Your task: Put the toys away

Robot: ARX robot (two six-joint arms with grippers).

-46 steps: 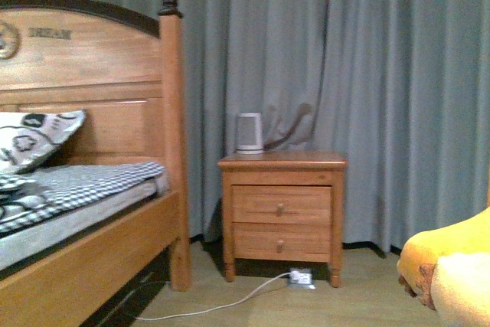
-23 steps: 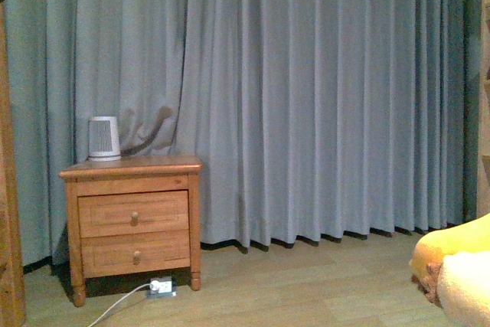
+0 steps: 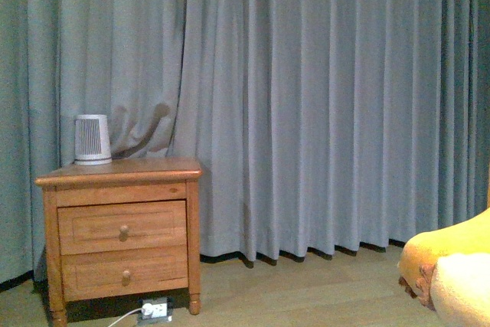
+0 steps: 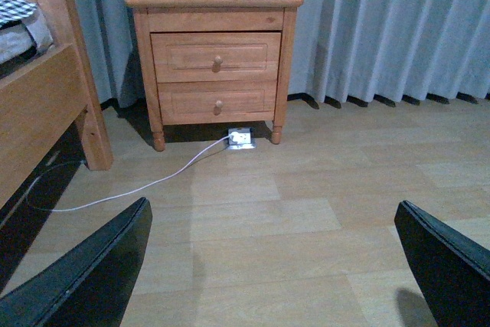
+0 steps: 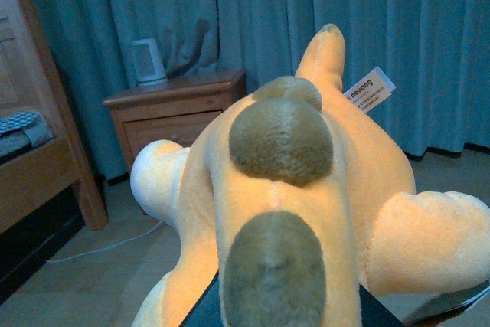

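one plush animal, one nightstand, two drawers.

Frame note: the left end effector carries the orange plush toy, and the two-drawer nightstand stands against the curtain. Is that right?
Not quite: the right end effector carries the orange plush toy, as the right wrist view shows; the left end effector is open and empty. The rest holds.

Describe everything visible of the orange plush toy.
The plush toy is fuzzy orange-yellow fabric with paler limbs, rounded brown patches down its middle and a white printed tag. It lies off the floor across the right gripper, whose dark fingers show beneath it. The front view catches only its edge at lower right.
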